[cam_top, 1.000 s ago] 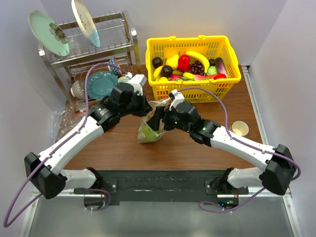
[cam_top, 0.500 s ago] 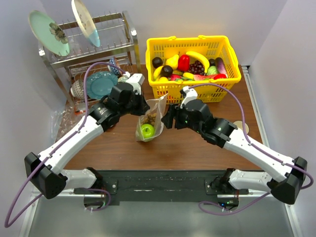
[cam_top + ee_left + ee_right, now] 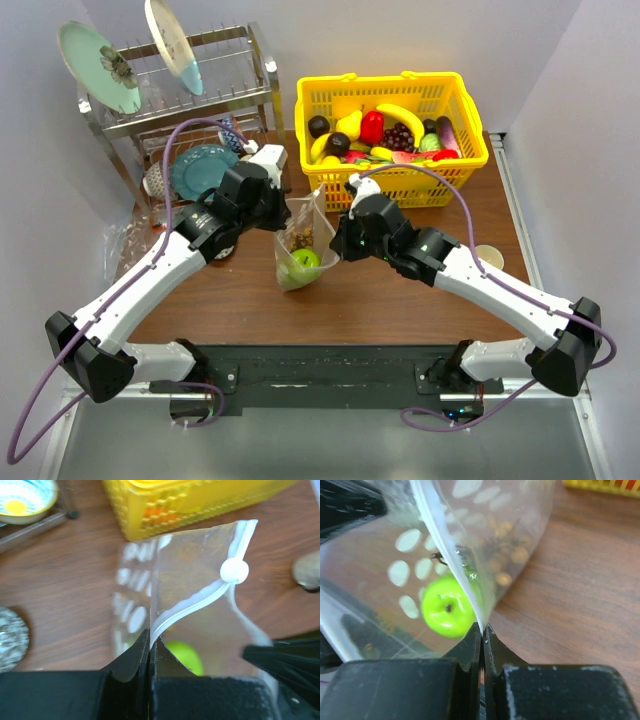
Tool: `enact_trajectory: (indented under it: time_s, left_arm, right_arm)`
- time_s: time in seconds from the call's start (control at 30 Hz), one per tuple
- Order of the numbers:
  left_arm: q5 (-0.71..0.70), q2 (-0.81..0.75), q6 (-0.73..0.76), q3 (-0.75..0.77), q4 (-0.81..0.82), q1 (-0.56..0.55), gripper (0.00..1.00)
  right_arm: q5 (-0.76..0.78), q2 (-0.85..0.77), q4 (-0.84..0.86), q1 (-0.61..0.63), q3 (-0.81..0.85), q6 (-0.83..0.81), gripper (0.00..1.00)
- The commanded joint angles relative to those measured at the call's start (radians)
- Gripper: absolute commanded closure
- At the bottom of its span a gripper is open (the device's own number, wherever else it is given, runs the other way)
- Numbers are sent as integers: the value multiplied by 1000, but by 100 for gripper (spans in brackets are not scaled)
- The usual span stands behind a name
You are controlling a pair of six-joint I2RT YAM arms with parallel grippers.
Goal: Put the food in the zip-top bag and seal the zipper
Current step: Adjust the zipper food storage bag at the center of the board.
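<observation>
The clear zip-top bag hangs over the table between my two grippers, with a green apple and a cluster of small tan-brown balls inside it. My left gripper is shut on the bag's left mouth corner. In the left wrist view the white zipper runs up from my left gripper to a round white slider. My right gripper is shut on the bag's right edge. The right wrist view shows the right gripper pinching the film beside the green apple.
A yellow basket with bananas and other toy produce stands just behind the bag. At the back left is a dish rack with plates. A small cup sits at the right and crumpled plastic lies at the left edge.
My right gripper, open a second ago, has closed on the bag's right edge. The bag now hangs stretched between both grippers, a little farther back.
</observation>
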Motion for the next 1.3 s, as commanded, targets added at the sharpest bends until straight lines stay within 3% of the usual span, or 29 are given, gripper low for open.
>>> enact_trajectory:
  time_s: [0.0, 0.1, 0.2, 0.3, 0.43, 0.5, 0.57, 0.67, 0.73, 1.07, 1.27]
  left_arm:
    - [-230, -8, 79, 87, -88, 7, 100]
    - [-266, -5, 90, 83, -125, 7, 100]
    - [-213, -8, 78, 49, -111, 7, 100]
    - [-186, -3, 73, 34, -99, 7, 100]
    - [-274, -6, 91, 89, -157, 8, 100]
    - [-312, -18, 111, 124, -175, 8, 100]
    - [-320, -34, 133, 137, -186, 8, 100]
    - [-355, -46, 142, 132, -197, 8, 100]
    - [-369, -46, 151, 103, -189, 8, 100]
    - [-274, -68, 151, -167, 36, 8, 100]
    - [-280, -68, 183, -195, 90, 8, 100]
  right_arm:
    - [45, -49, -96, 5, 177, -52, 100]
    - [102, -54, -156, 5, 258, -82, 100]
    - [128, -54, -161, 5, 281, -98, 100]
    - [78, -34, -132, 5, 251, -89, 100]
    - [-33, 13, -81, 5, 192, -56, 100]
    - [-86, 36, -56, 5, 178, -52, 86]
    - [-108, 44, -47, 5, 177, -47, 55]
    - [-117, 36, -41, 5, 188, -46, 38]
    - [-102, 33, -43, 3, 207, -56, 34]
    - [13, 81, -108, -53, 359, -151, 34]
    - [-54, 163, -102, -231, 471, -171, 35]
